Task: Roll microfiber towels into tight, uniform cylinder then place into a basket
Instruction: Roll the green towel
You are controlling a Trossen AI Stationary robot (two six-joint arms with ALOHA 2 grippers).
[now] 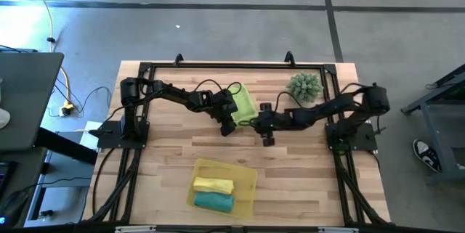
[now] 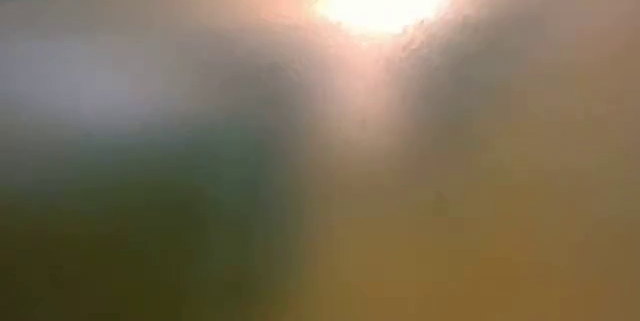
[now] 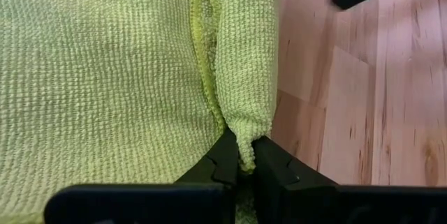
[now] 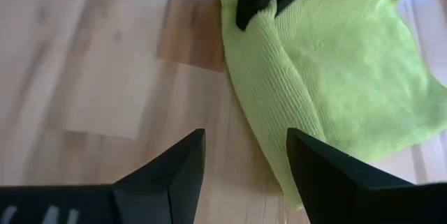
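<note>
At table centre, left gripper (image 3: 241,172) pinching a fold of the lime towel (image 1: 243,104), right gripper (image 4: 244,161) spread just beside it, yellow towel (image 1: 213,185) and teal towel (image 1: 214,202) rolled in the near basket (image 1: 247,177).

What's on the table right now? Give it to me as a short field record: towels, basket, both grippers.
lime green towel: lying on the table, one edge folded over
yellow towel: rolled, in the basket
teal towel: rolled, in the basket beside the yellow one
left gripper: shut on the lime green towel's folded edge
right gripper: open, over the table at the towel's edge, holding nothing
spiky green plant: far side of the table
</note>
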